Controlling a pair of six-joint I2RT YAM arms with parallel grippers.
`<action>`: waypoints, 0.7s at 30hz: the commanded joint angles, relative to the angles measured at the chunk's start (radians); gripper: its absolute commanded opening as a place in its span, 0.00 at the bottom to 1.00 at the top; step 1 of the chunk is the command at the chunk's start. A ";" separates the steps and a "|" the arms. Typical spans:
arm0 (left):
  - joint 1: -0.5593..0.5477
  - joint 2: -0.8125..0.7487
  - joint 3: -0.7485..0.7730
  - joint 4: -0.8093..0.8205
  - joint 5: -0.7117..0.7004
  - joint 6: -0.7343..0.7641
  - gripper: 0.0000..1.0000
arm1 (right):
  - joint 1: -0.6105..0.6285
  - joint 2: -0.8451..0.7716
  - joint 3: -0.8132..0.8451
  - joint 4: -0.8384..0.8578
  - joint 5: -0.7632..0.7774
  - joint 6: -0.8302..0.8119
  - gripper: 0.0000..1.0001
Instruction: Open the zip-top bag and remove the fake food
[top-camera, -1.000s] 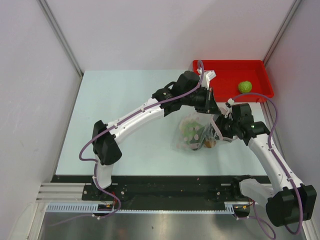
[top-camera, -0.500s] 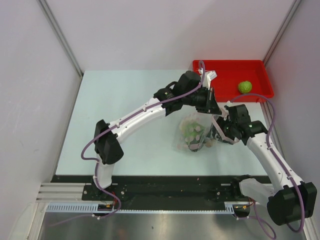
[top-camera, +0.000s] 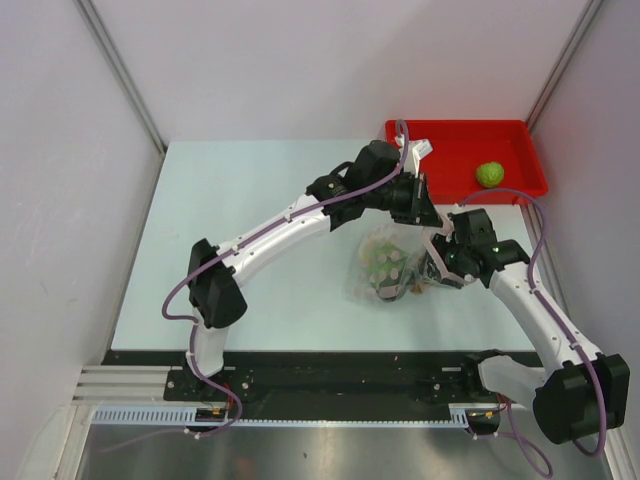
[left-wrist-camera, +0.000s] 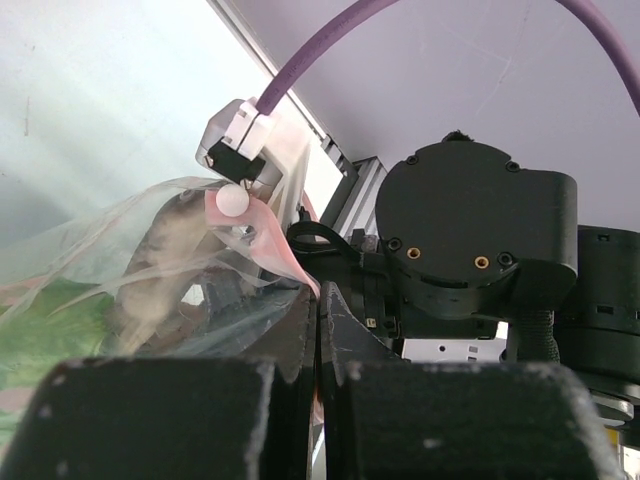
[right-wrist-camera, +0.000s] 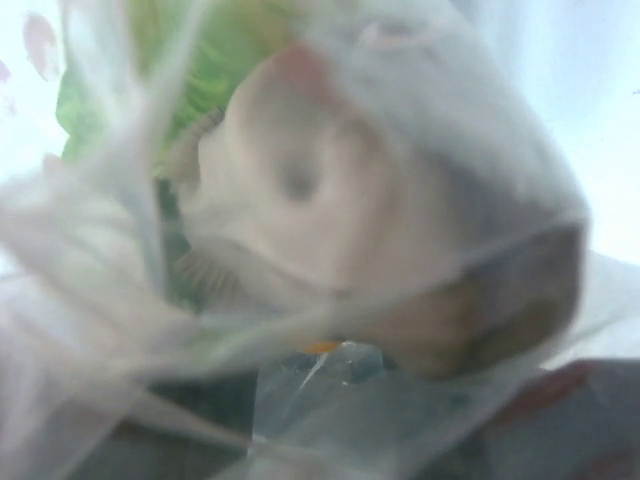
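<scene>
The clear zip-top bag (top-camera: 380, 268) lies mid-table, right of centre. My left gripper (top-camera: 418, 212) is shut on its pinkish-red zip strip (left-wrist-camera: 270, 235) and holds the mouth up; the jaws (left-wrist-camera: 320, 320) are pressed together on the plastic. My right gripper (top-camera: 432, 268) is pushed into the bag's right side. Its view is filled with crinkled plastic, and its jaws look spread behind the film. The grey fish (right-wrist-camera: 320, 190) is close in front of it, also in the left wrist view (left-wrist-camera: 160, 250). The leafy green piece (right-wrist-camera: 150, 60) lies behind the fish. A brown-orange fruit (right-wrist-camera: 500, 320) sits low right.
A red tray (top-camera: 450, 140) stands at the far right corner with a light green round fruit (top-camera: 489, 174) in it. Grey walls close in the table on the left, back and right. The two arms nearly touch above the bag.
My right gripper has moved a little lower, deeper into the bag's right side. My left gripper has kept its hold on the zip strip in the same place.
</scene>
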 joint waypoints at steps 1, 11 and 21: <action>0.015 -0.058 0.011 0.098 -0.003 -0.008 0.00 | 0.004 -0.050 -0.009 -0.008 0.015 0.022 0.22; 0.013 -0.063 -0.067 0.105 -0.005 0.008 0.00 | -0.036 -0.169 0.100 -0.002 -0.006 0.090 0.00; 0.013 -0.070 -0.087 0.095 -0.015 0.031 0.00 | -0.151 -0.251 0.283 -0.120 -0.038 0.067 0.00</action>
